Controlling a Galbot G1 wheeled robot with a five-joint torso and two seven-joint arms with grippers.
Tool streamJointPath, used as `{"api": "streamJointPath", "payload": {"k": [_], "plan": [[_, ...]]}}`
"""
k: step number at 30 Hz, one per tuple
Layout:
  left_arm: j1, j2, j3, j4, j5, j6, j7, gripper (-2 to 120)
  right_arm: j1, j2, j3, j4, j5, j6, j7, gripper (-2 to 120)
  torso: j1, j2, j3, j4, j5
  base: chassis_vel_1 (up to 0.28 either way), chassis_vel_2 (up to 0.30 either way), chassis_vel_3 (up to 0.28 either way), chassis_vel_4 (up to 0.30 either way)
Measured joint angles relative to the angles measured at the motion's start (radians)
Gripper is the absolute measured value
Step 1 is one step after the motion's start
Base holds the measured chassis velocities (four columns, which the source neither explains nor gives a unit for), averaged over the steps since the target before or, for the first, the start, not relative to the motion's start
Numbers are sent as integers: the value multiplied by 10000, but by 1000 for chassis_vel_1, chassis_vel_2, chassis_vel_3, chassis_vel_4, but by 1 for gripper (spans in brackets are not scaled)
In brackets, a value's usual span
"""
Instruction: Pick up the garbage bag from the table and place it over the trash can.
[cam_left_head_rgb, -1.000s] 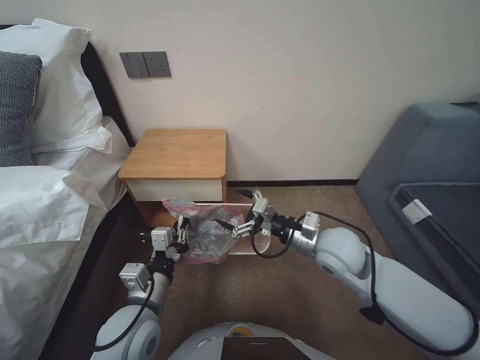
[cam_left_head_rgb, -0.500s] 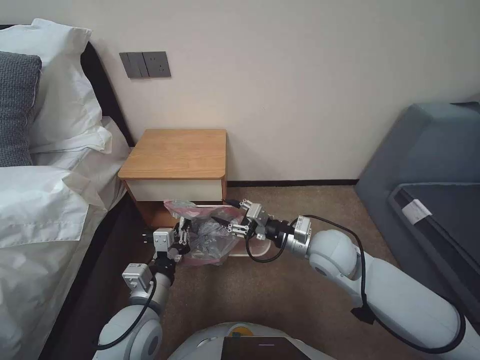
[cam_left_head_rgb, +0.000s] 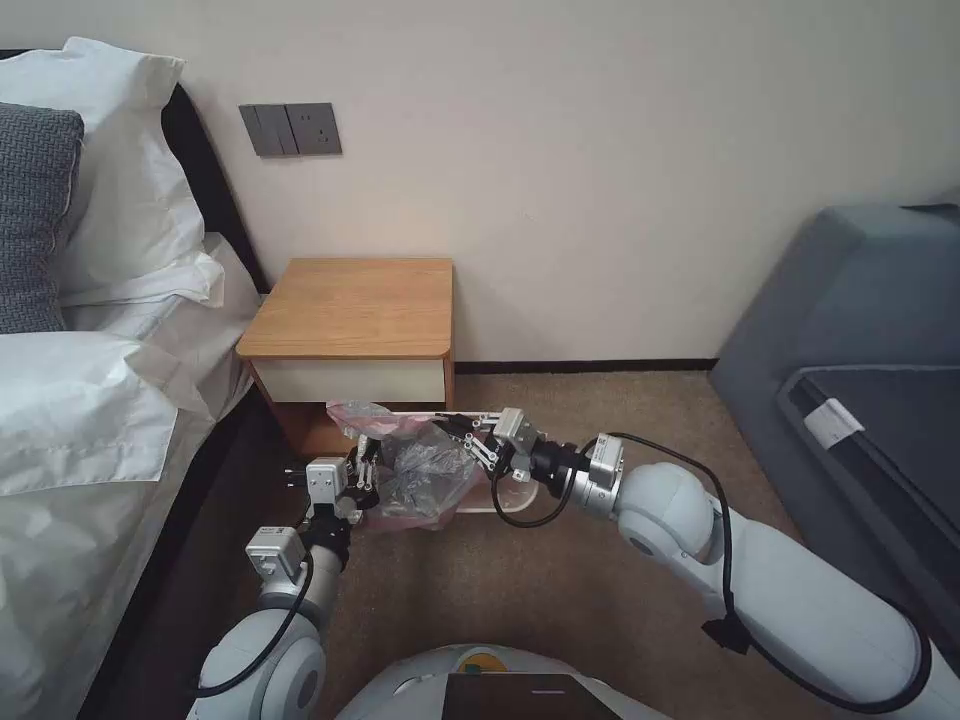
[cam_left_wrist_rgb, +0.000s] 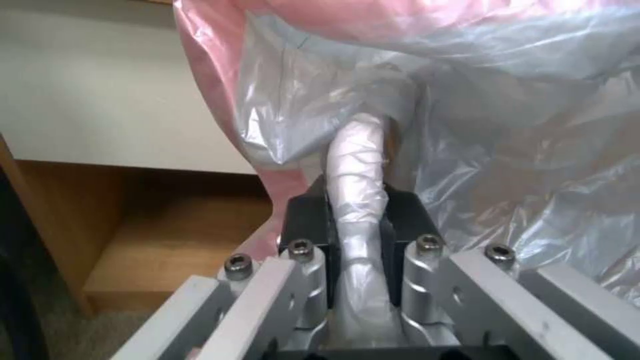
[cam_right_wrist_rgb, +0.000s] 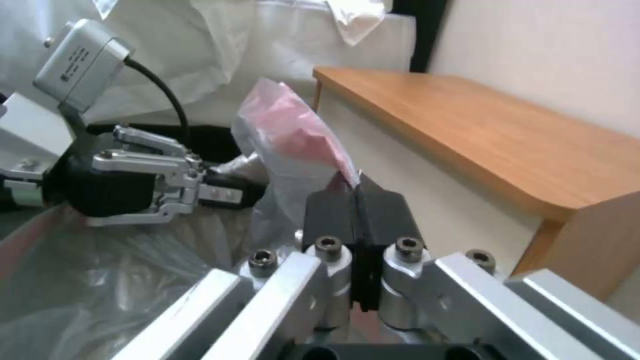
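Head view: since the earlier frames, the right gripper (cam_left_head_rgb: 462, 432) has moved left at lower centre and now clamps the pink rim of the garbage bag (cam_left_head_rgb: 425, 470), which sits bunched over the trash can (cam_left_head_rgb: 515, 500) below the table (cam_left_head_rgb: 350, 305). The left gripper (cam_left_head_rgb: 365, 472) stays clamped on a twisted fold at the bag's opposite side; judged from this, the mouth can be spread over the bin, whose contents are hidden.

garbage bag (cam_left_head_rgb: 425, 470) over trash can (cam_left_head_rgb: 520, 497) | both before table (cam_left_head_rgb: 352, 308) | bed (cam_left_head_rgb: 90, 400) left

Inventory, by my count: one garbage bag (cam_left_head_rgb: 425, 470); one trash can (cam_left_head_rgb: 515, 498); one counter (cam_left_head_rgb: 350, 310); two tools, my left tool (cam_left_head_rgb: 366, 470) and right tool (cam_left_head_rgb: 462, 432); two pillows (cam_left_head_rgb: 120, 190).
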Motion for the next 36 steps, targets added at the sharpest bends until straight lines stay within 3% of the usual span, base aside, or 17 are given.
{"api": "streamJointPath", "payload": {"k": [8, 12, 20, 23, 29, 36], "plan": [[-9, 20, 1, -17, 123, -31, 32, 9, 59, 32, 2, 22, -17, 23, 56, 0, 0, 0, 0, 0, 0, 0, 0, 0, 0], [-6, 32, 2, 87, 889, -351, 300, 9, 174, 98, 5, 2, -118, 19, 494, 0, 0, 0, 0, -1, 0, 0, 0, 0, 0], [47, 54, -68, 429, 2339, -1652, 955, 9, 613, 192, -1, -163, -234, -315, 1392, 0, 0, 0, 0, -1, 0, 0, 0, 0, 0], [46, 48, -198, 699, 2877, -2649, 1171, 9, 643, 95, 67, -209, -258, -468, 1566, 0, 0, 0, 0, -1, 1, 0, 0, 0, 0], [80, 84, -343, 871, 3020, -3811, 1317, 9, 308, -250, 549, -233, -259, -543, 1588, 0, 0, 0, 0, -1, 2, 0, 0, 0, 0], [96, 47, -383, 925, 2952, -4352, 1325, 9, -364, -802, 1383, -44, -216, -553, 1467, 0, 0, 0, 0, -1, 2, 0, 0, 0, 0]]}}
